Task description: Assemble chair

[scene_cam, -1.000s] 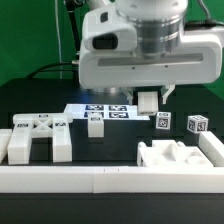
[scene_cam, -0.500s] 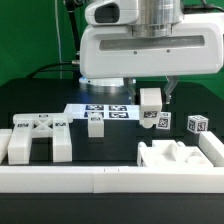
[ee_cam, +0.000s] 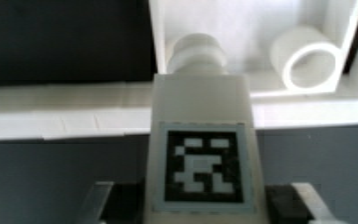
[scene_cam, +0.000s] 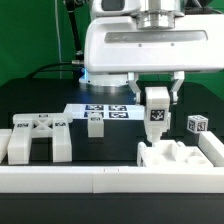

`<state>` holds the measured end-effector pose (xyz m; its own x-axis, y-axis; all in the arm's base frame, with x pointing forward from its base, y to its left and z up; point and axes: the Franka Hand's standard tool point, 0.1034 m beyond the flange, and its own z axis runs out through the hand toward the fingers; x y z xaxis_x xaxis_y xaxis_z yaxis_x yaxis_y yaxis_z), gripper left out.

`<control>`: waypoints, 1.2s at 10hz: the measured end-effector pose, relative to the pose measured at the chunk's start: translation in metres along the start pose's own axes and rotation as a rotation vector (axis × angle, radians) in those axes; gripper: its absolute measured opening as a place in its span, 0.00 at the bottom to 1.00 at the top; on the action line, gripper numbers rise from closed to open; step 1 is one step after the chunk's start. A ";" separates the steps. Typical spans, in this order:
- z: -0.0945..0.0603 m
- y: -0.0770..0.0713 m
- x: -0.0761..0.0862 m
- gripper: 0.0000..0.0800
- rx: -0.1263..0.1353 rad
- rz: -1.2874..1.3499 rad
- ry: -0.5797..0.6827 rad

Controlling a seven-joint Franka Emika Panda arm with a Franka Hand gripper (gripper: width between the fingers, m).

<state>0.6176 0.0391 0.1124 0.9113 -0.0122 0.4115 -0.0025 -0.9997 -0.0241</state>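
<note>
My gripper (scene_cam: 157, 97) is shut on a white chair leg (scene_cam: 157, 112) and holds it upright, its square tag facing the exterior camera. The leg hangs just above a chunky white chair part (scene_cam: 175, 156) at the exterior view's right. In the wrist view the leg (ee_cam: 202, 120) runs out from between the fingers (ee_cam: 114, 200), its round peg end pointing at a white part with a round hole (ee_cam: 309, 60). A larger tagged white chair piece (scene_cam: 38, 135) stands at the exterior view's left.
A small white block (scene_cam: 95, 125) stands near the marker board (scene_cam: 105, 110). Further to the exterior view's right sits a tagged cube-like part (scene_cam: 197, 125). A white rail (scene_cam: 100, 180) runs along the front and up the right side.
The gripper has carried the leg forward toward the right-hand white part. It now hides a tagged block that showed behind it before.
</note>
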 end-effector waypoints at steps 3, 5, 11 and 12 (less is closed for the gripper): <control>0.002 -0.001 -0.003 0.36 0.000 -0.003 -0.006; -0.002 -0.015 0.012 0.36 0.014 -0.016 -0.016; 0.000 -0.031 0.021 0.36 0.027 -0.037 0.024; 0.001 -0.034 0.022 0.36 0.029 -0.043 0.037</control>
<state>0.6380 0.0725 0.1218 0.8946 0.0291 0.4459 0.0484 -0.9983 -0.0319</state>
